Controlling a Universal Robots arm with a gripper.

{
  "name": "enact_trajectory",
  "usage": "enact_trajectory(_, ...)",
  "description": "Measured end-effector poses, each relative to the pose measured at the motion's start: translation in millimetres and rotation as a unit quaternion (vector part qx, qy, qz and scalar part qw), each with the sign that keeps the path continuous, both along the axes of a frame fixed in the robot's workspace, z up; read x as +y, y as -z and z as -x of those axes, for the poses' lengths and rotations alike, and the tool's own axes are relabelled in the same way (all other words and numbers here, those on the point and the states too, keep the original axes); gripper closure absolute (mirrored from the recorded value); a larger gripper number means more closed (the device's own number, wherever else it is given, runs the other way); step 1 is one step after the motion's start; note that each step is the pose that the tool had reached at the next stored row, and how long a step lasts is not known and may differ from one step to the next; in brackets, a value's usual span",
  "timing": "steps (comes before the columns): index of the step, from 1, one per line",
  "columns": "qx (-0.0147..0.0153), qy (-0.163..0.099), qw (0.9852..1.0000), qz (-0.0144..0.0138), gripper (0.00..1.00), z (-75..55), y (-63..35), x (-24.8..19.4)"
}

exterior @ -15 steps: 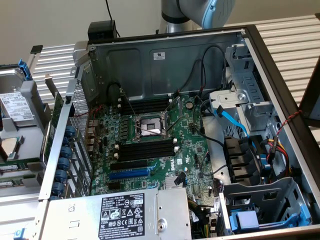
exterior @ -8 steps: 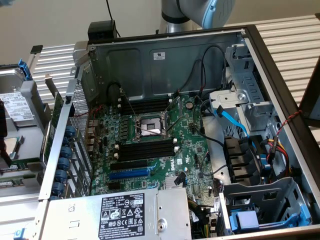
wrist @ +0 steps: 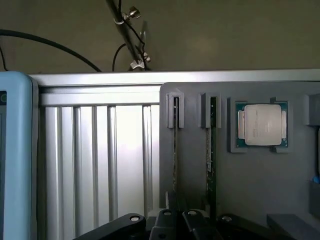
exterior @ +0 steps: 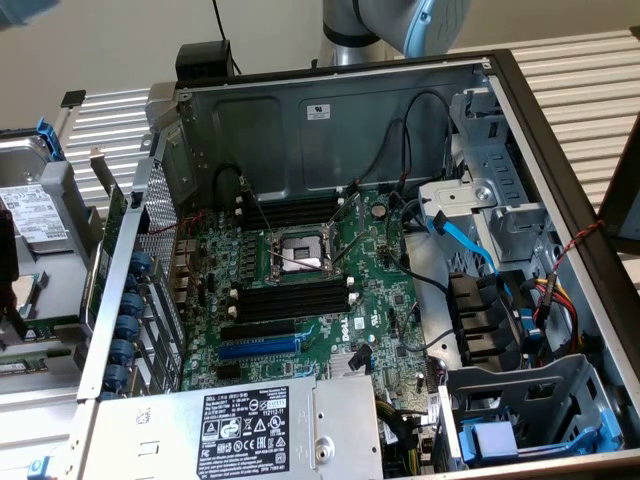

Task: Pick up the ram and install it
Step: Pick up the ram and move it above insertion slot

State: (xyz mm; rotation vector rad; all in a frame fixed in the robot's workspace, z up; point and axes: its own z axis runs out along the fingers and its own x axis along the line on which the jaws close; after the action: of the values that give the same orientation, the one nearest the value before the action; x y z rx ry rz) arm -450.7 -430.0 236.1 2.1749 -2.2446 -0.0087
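Ram [wrist: 175,150] on edge in narrow slot of grey holder [wrist: 260,190]. Second stick [wrist: 212,150] in neighbouring slot just beside. Processor chip [wrist: 261,125] in square recess next over. Hand [wrist: 178,217] fully closed, gripping nothing, fingertips near ram's end; contact unclear. Holder on ribbed metal tabletop [wrist: 100,160]. Exterior view: open computer case [exterior: 330,120], black memory slots [exterior: 290,300] unfilled on green motherboard [exterior: 385,290], arm [exterior: 400,25] above case's far wall.

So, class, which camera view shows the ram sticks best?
The wrist view: the ram sticks stand edge-on in a grey holder. The exterior view looks instead into the open computer case, at the motherboard and its black memory slots.
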Motion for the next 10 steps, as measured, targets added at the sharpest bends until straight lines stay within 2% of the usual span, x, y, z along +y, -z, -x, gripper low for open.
enact_trajectory(4, -0.0001, 0.000, 1.0000, 0.0000, 0.89, 0.0, 0.2, 0.0)
enact_trajectory(7, -0.0001, 0.000, 1.0000, -0.0001, 0.70, 0.0, 0.6, 0.0)
enact_trajectory(9, -0.0002, 0.000, 1.0000, -0.0001, 0.70, -0.1, 1.7, 0.0)
enact_trajectory(10, -0.0002, 0.000, 1.0000, -0.0001, 0.64, -0.1, 2.7, 0.0)
